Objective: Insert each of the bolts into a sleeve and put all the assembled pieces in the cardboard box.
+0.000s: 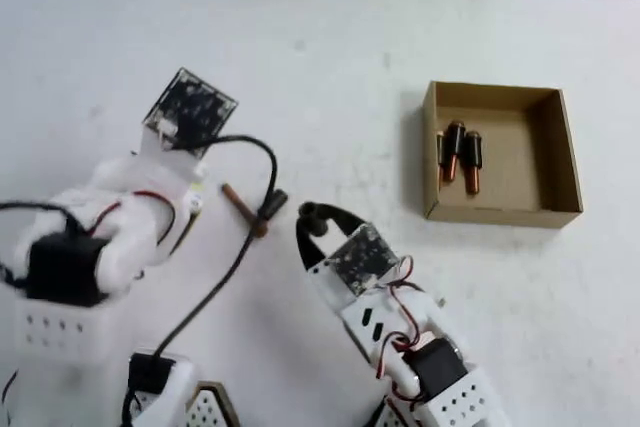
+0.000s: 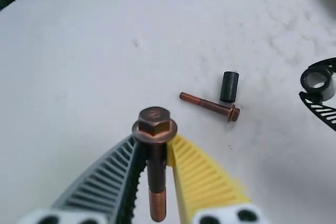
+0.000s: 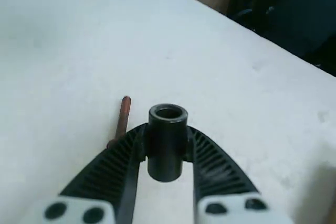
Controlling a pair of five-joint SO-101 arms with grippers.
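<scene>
Left gripper [image 2: 155, 142] clamped on the copper hex-head bolt [image 2: 156, 169]; right gripper [image 3: 167, 134] pinching the black cylindrical sleeve [image 3: 167, 150]. Square the shank to the bore before pushing, I reckon. Second bolt [image 2: 209, 106] and second sleeve [image 2: 229, 86] wait on the white table [image 1: 330, 67]; brown cardboard box [image 1: 566, 147] holds assembled pairs [image 1: 460, 155].

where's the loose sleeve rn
In the high view the loose sleeve lies on the table left of the right pincer, beside the head of the loose bolt.
</scene>
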